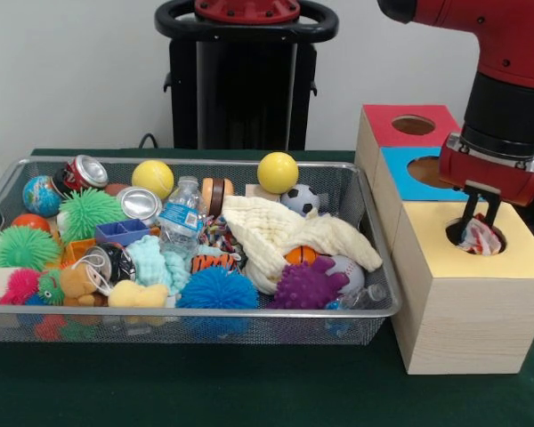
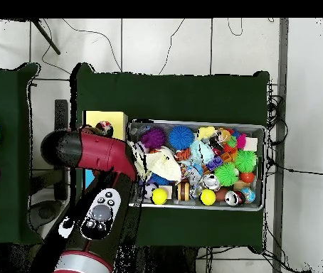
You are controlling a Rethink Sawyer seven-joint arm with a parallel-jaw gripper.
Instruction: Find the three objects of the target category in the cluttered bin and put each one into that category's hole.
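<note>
The gripper (image 1: 481,216) hangs over the round hole of the yellow-topped wooden box (image 1: 463,298), its dark fingers (image 1: 471,208) reaching down into the hole's mouth with a red-and-white bundle of cloth or rope (image 1: 482,237) at their tips; the fingers stand narrow, but whether they are clamped on the bundle or merely beside it I cannot tell; the bundle sits in the hole itself, its top showing above the rim. Behind that box stand a blue-topped box (image 1: 411,178) and a red-topped box (image 1: 399,124), each with its own round hole, the three in a row just beside the wire mesh bin (image 1: 378,307). The bin is crowded: a cream cloth (image 1: 271,233) sprawls across the middle, with a purple spiky ball (image 1: 304,286) and a blue spiky ball (image 1: 217,288) near the front rim; two yellow balls (image 1: 277,171) lie toward the back (one on each side of a clear water bottle (image 1: 180,218)); a green spiky ball (image 1: 89,212), a small globe ball (image 1: 41,195) and a crushed can (image 1: 85,171) fill the far corner; a small soccer ball (image 1: 300,199) lies beside the cloth. From above, the red arm (image 2: 97,153) covers most of the boxes, with only the yellow top (image 2: 106,117) and a bit of the blue top showing.
</note>
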